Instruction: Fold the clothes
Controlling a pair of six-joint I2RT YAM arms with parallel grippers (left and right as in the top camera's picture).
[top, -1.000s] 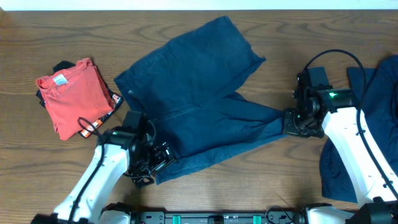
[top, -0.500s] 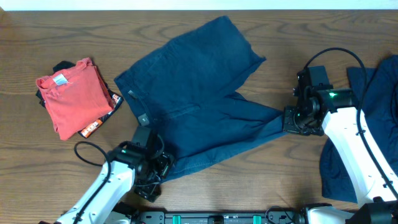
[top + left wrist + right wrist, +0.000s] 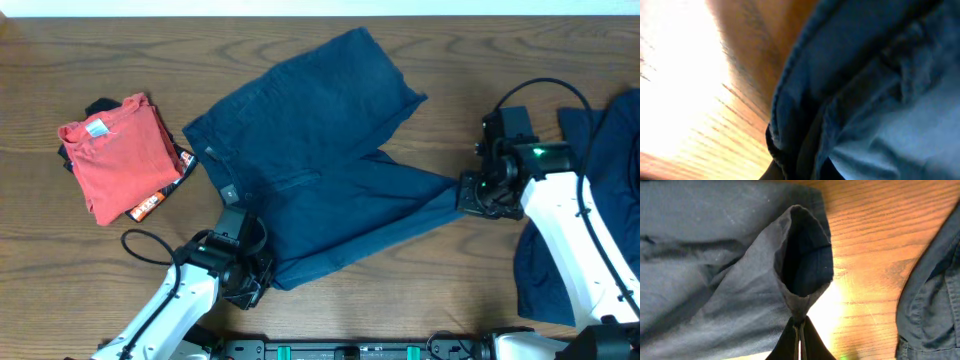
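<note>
navy shorts lie spread across the middle of a wooden table, waistband toward the left, one leg reaching to the far edge and the other stretched out to the right; the right gripper is pinched closed on that leg's hem, its wrist camera showing the cuff gathered into a hollow loop above the closed fingertips; the left gripper sits at the shorts' near-left corner, its own view showing blurred blue cloth beside bare wood, so whether it grips cannot be told; a second navy garment lies crumpled at the right edge; a folded red shirt rests on the left.
</note>
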